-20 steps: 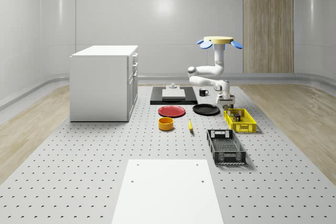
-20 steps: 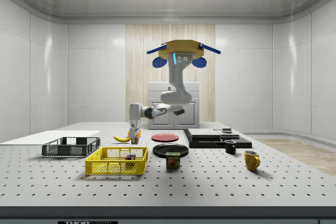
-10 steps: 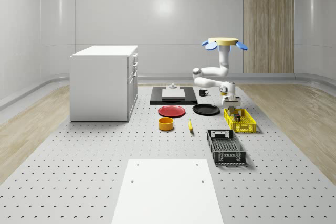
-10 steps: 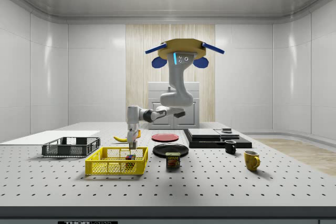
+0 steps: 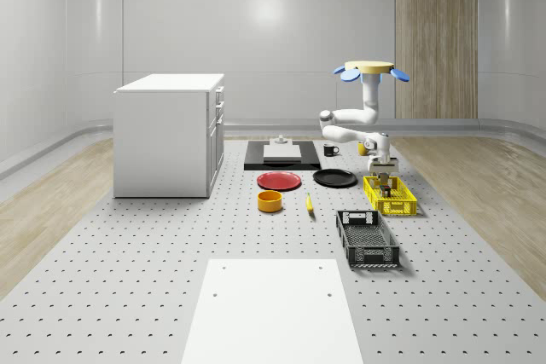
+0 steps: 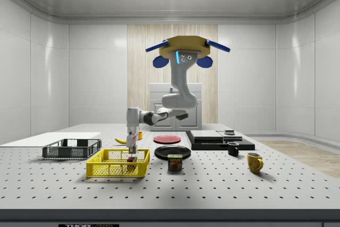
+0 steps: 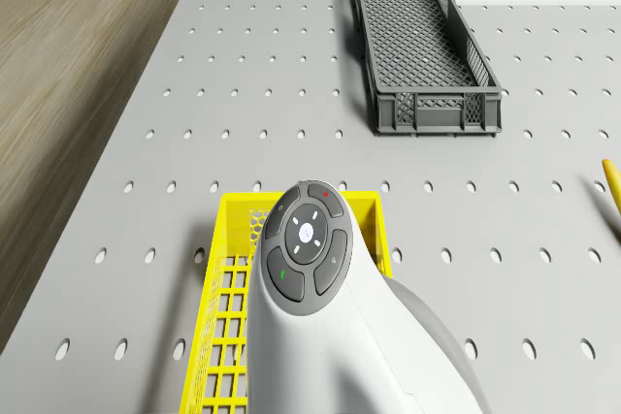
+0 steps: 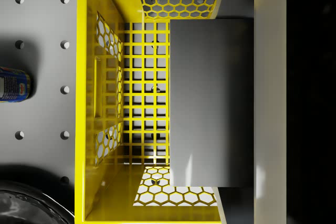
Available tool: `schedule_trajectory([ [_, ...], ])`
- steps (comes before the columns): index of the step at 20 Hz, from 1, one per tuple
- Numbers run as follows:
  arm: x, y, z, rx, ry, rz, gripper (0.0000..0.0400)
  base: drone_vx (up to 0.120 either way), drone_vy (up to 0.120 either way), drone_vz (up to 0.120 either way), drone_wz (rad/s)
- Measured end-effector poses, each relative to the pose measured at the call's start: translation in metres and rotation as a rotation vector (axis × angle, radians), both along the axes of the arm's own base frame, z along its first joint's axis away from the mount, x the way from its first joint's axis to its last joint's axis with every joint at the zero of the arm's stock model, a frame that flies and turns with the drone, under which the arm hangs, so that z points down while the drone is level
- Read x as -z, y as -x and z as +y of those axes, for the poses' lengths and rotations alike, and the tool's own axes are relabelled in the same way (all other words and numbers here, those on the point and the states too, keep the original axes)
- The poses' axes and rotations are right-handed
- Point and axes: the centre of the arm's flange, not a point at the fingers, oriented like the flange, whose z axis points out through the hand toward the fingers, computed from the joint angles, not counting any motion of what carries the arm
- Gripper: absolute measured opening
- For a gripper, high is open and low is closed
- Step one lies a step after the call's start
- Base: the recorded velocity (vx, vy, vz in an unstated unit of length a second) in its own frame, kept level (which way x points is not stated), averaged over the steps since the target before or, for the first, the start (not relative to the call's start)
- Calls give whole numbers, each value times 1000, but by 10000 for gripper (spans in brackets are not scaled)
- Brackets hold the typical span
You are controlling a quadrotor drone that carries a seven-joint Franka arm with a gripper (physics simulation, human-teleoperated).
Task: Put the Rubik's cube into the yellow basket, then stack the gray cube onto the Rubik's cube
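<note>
In the side view, the yellow basket (image 6: 106, 169) stands on the desk (image 6: 223, 184), and my jaws hang over its right part, closed on the gray cube (image 8: 210, 103). The Rubik's cube (image 6: 131, 159) lies in the basket, directly below them, so I judge the coming move is straight down. In the wrist view the gray cube covers it. My drone (image 6: 187, 46) hovers farther to the side view's right.

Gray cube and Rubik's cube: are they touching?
Cannot tell. In the wrist view the gray cube covers what lies under it in the yellow basket; the side view shows neither contact nor gap.
</note>
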Motion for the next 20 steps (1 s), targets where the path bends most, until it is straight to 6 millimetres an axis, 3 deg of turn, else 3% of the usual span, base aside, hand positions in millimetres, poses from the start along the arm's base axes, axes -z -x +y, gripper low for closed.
schedule_trajectory([
  [13,-26,0,0,0,0,0,251,0,0,0,0],
  [16,-27,0,0,0,0,0,323,0,0,0,0],
  [20,-17,0,0,0,0,0,372,0,0,0,0],
])
